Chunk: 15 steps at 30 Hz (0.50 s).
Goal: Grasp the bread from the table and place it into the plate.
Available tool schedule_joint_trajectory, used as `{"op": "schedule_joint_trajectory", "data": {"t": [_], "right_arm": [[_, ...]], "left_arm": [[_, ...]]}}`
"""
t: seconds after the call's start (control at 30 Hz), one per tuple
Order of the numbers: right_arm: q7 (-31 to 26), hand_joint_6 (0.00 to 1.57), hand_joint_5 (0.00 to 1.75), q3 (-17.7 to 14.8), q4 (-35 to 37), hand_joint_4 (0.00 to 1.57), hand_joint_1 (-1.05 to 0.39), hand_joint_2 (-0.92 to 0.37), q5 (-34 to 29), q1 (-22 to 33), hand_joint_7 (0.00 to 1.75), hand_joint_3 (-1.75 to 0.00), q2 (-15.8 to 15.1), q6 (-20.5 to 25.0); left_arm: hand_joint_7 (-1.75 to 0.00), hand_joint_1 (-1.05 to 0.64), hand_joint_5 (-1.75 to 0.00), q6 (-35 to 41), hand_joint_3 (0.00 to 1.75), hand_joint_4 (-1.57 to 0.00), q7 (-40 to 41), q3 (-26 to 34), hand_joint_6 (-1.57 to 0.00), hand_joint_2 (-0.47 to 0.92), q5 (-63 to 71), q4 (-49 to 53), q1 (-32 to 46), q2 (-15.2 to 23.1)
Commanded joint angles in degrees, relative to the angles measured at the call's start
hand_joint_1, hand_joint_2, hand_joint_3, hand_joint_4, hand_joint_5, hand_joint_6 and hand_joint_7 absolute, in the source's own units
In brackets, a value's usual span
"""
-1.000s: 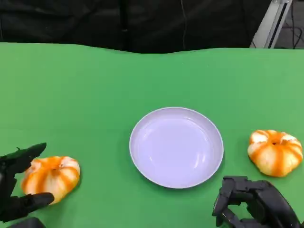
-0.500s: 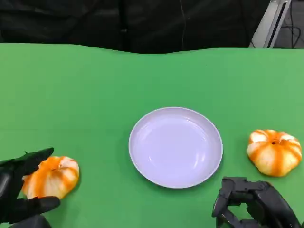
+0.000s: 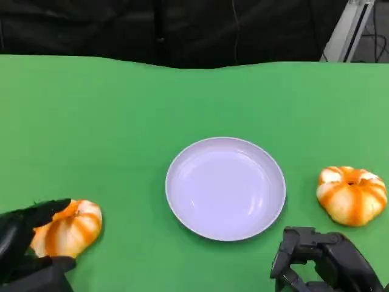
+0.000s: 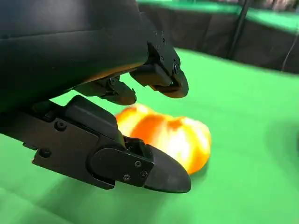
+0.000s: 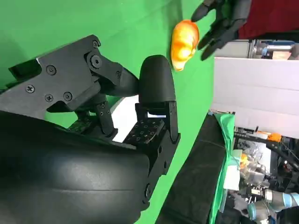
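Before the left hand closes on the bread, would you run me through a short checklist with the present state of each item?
1. Left hand around the left bread, fingers on either side: ok.
2. Fingers apart, grip not yet closed, as the left wrist view shows: ok.
3. Firm contact with the bread: cannot tell.
4. Plate bare and ready to receive: ok.
5. Green table between bread and plate free of obstacles: ok.
6. Right hand near the plate's edge, holding nothing, off the right bread: ok, though it might crowd the placing.

Bare green table [image 3: 121, 121] lies between bread [image 3: 67, 228] and plate [image 3: 225, 187].
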Motion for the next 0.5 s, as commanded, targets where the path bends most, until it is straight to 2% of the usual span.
{"op": "schedule_joint_trajectory", "data": {"t": [0.03,0.5], "right_arm": [[-0.1,0.86,1.45,-0.2,-0.1,0.85,-0.07,-0.63,0.2,0.3,1.2,-0.95,-0.4,-0.3],[-0.5,0.86,1.47,-0.2,-0.4,0.84,-0.1,-0.61,-0.4,0.5,1.22,-0.99,-0.4,-0.5]], "left_arm": [[-0.02,-0.96,0.0,0.4,0.18,-0.53,-0.7,-1.2,-0.59,0.92,-0.1,2.4,-2.1,2.1],[-0.01,-0.98,0.0,1.4,0.19,-0.53,-1.8,-3.7,-0.6,0.92,-0.5,5.7,-4.8,3.6]]}}
